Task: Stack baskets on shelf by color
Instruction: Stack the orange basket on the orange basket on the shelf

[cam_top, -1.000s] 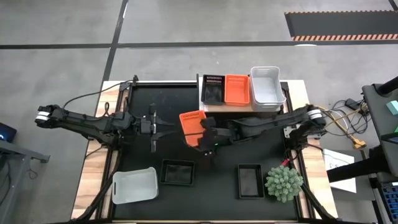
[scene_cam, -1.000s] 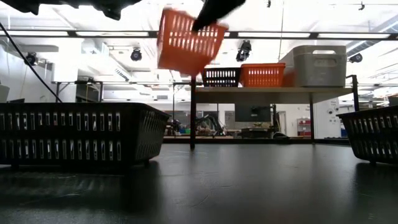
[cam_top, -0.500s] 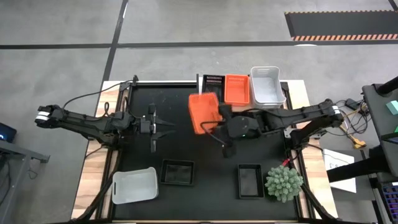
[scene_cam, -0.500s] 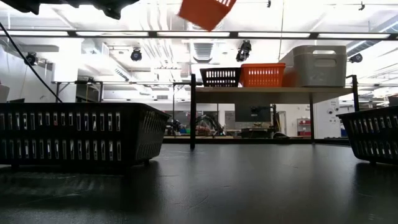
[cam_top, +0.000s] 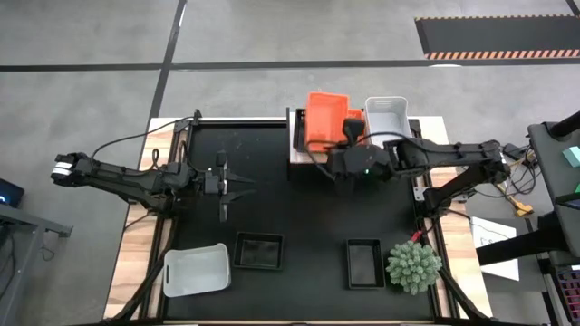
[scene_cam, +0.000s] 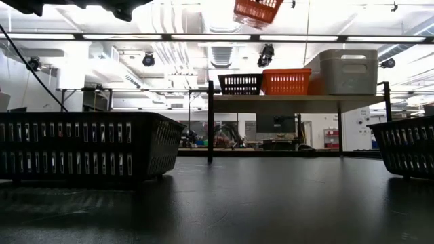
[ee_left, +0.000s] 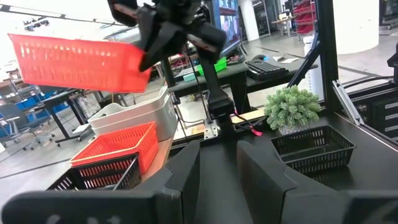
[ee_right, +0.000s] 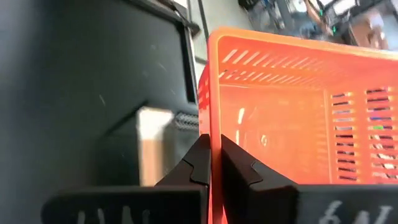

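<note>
My right gripper [cam_top: 350,134] is shut on an orange basket [cam_top: 326,118], held high over the left part of the light-wood shelf [cam_top: 313,156]. It shows at the low view's top [scene_cam: 258,9] and in the left wrist view [ee_left: 74,53]. On the shelf stand a black basket [scene_cam: 241,83], an orange basket [scene_cam: 286,81] and a white basket [cam_top: 390,123]. From above the held basket hides the black one. My left gripper [cam_top: 249,186] is slightly open and empty, low over the mat at centre left. My right gripper pinches the orange basket's side wall at its rim [ee_right: 214,118], one finger inside the basket and one outside. The hold is at the basket's near right end [ee_left: 142,55]. The fingers come from the table's right and near side. The basket is lifted clear, open side up, slightly tilted.
Two black baskets [cam_top: 259,251] [cam_top: 364,263] and a white basket [cam_top: 195,270] stand on the black mat near the front edge. A green spiky plant [cam_top: 414,265] stands at the front right. The shelf is raised on legs [scene_cam: 210,122].
My right gripper has carried the orange basket up and toward the table's far right, from over the mat's middle to above the shelf. The basket has turned from steeply tilted to nearly level.
</note>
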You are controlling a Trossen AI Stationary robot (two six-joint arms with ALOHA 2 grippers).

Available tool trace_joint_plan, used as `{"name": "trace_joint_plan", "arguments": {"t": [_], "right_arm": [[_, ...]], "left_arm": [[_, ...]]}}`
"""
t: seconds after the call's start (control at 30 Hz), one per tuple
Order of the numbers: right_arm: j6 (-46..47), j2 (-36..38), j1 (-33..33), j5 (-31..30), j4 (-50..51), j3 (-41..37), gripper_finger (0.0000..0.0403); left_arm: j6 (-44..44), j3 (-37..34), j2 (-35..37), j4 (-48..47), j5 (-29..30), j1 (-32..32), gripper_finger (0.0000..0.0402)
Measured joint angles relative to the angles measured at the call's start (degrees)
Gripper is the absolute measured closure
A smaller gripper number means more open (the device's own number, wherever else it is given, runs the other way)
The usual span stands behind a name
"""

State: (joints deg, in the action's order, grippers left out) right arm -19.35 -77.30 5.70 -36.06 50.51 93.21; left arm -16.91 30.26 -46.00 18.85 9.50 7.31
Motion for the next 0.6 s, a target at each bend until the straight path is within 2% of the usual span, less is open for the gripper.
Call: {"name": "trace_joint_plan", "arguments": {"t": [0.13,0.2,0.4,0.6], "right_arm": [[2.2,0.9,-4.7,0.2,4.6,0.0,0.0394],[3.5,1.0,-7.5,2.5,7.8,0.0,0.0394],[4.2,0.6,-17.0,20.7,13.9,-0.3,0.0394],[1.2,0.5,-23.0,27.7,13.9,-0.5,0.0394]], "left_arm": [[0.0,0.0,0.0,0.0,0.0,0.0,0.0311],[0.0,0.0,0.0,0.0,0.0,0.0,0.0311],[0.0,-0.3,0.0,0.1,0.0,0.0,0.0311],[0.0,-0.4,0.0,0.2,0.0,0.0,0.0311]]}}
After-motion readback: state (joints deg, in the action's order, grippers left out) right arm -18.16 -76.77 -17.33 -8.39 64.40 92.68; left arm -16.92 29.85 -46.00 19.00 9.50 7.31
